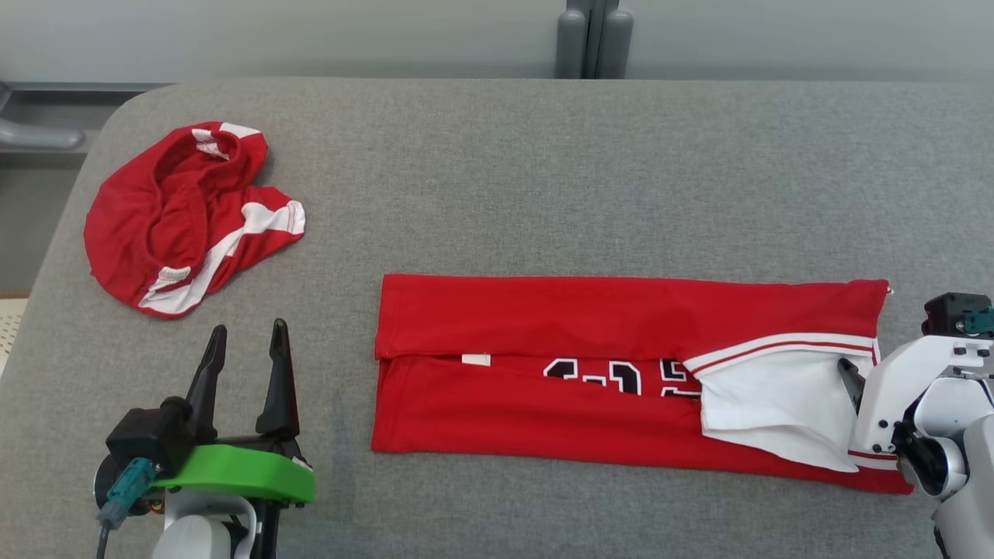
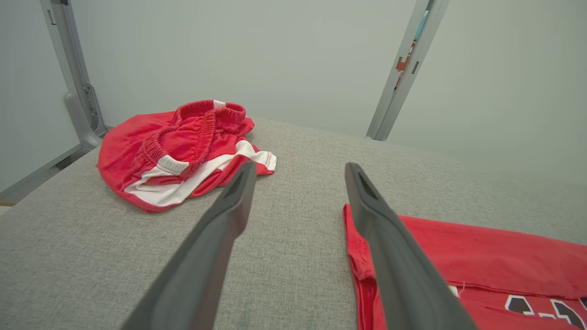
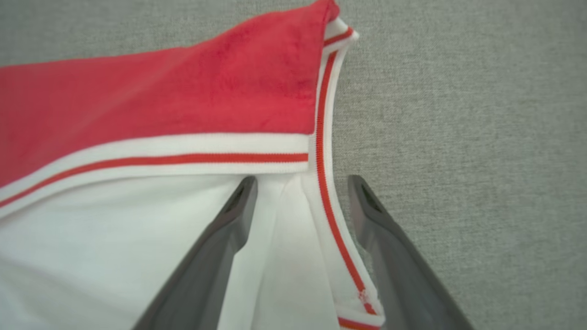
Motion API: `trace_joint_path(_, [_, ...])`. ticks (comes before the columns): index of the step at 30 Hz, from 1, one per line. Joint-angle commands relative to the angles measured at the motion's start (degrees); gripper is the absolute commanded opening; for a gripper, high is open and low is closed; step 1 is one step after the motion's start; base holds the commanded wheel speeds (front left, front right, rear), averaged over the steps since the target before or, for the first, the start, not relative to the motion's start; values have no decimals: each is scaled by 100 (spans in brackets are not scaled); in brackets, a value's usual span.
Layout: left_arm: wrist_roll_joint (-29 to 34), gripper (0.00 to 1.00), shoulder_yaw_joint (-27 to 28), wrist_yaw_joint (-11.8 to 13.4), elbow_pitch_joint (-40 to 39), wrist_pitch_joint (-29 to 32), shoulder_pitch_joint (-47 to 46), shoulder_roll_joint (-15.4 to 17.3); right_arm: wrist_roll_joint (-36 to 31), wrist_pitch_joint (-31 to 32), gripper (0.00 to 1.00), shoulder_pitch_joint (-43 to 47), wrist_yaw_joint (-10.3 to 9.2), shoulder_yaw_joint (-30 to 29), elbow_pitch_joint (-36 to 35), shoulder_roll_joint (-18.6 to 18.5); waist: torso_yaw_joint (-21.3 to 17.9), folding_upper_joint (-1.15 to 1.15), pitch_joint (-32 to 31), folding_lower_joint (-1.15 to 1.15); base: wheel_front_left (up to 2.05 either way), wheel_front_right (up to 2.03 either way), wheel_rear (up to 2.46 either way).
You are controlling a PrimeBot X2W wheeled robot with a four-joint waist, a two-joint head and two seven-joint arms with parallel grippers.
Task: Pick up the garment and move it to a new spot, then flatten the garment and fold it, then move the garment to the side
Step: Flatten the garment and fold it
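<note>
The garment (image 1: 621,326), a red jersey with white striped trim and black numbers, lies folded into a long strip at centre right of the grey table. My right gripper (image 1: 848,366) is at its right end and open. In the right wrist view the right gripper (image 3: 302,179) straddles the garment's (image 3: 160,105) white trimmed edge, one finger over the white panel and the other over bare table. My left gripper (image 1: 248,328) stands open and empty at the lower left, clear of the cloth. In the left wrist view the left gripper (image 2: 300,167) points past the garment's (image 2: 481,256) left end.
Crumpled red shorts with white stripes (image 1: 186,217) lie near the table's far left corner, and the left wrist view has the shorts (image 2: 179,151) ahead and to the left. The grey padded table (image 1: 543,171) ends in a rounded left edge. A grey post (image 1: 590,39) stands behind.
</note>
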Motion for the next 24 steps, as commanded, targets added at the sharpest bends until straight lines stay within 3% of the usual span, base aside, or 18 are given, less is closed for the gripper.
trace_joint_path(1, [65,100,-10,-18,-8,1,-127,-6,2,56,100,-114,0,-1,86,-42,71,0,110,0,0,0,0])
trace_joint_path(11, [-27,100,-140,-23,23,1,-264,56,136,585,100,-194,0,65,685,-4,221,0,256,0,0,0,0])
trace_joint_path(12, [-26,100,-144,-23,20,1,-269,64,164,655,58,-181,0,88,703,22,228,0,258,0,0,0,0])
trace_joint_path(13, [-35,100,-150,-24,12,1,-272,69,177,622,7,-187,0,54,668,27,233,0,264,0,0,0,0])
trace_joint_path(14, [-45,100,-153,-24,7,1,-276,74,172,593,0,-196,0,31,640,10,237,0,270,0,0,0,0])
trace_joint_path(24, [9,100,-102,-25,16,1,-187,79,-287,197,0,-145,-6,-846,55,-409,182,0,119,0,0,0,0])
